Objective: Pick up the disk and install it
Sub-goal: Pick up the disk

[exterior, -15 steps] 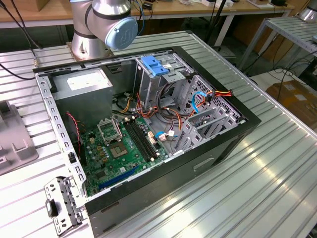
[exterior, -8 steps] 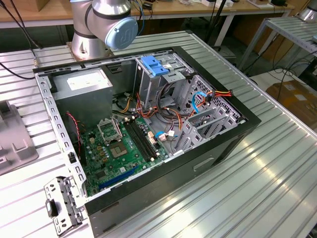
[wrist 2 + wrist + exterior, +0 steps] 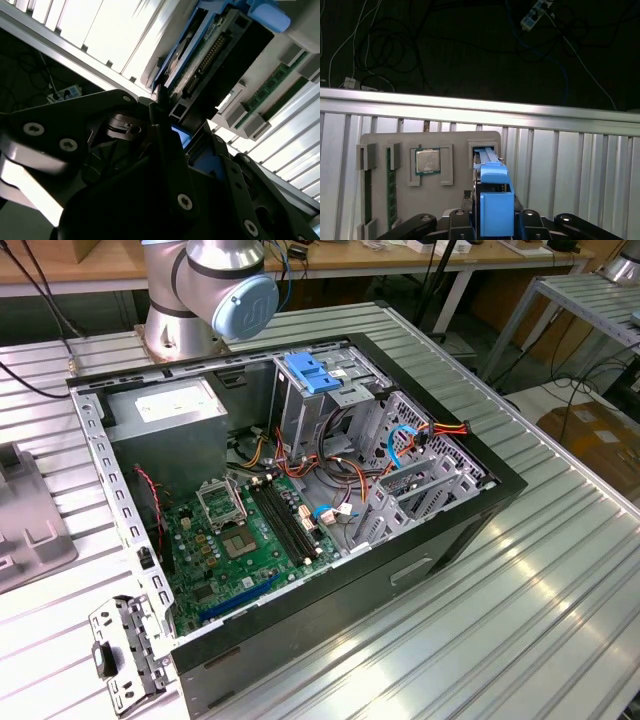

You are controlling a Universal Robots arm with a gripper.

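The claw [image 3: 176, 125] straddled the disk [image 3: 496, 197], which stood on edge in a grey tray [image 3: 451, 142]; the claw was clenched on the disk. A skewed pull might jam the disk, dragging the tray.

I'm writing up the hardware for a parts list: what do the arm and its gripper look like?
The arm is silver-grey metal tubing with a round light-blue joint cap. The gripper is matte black, built from flat angular linkage plates with silver screw heads and round pivots, as both wrist views show.
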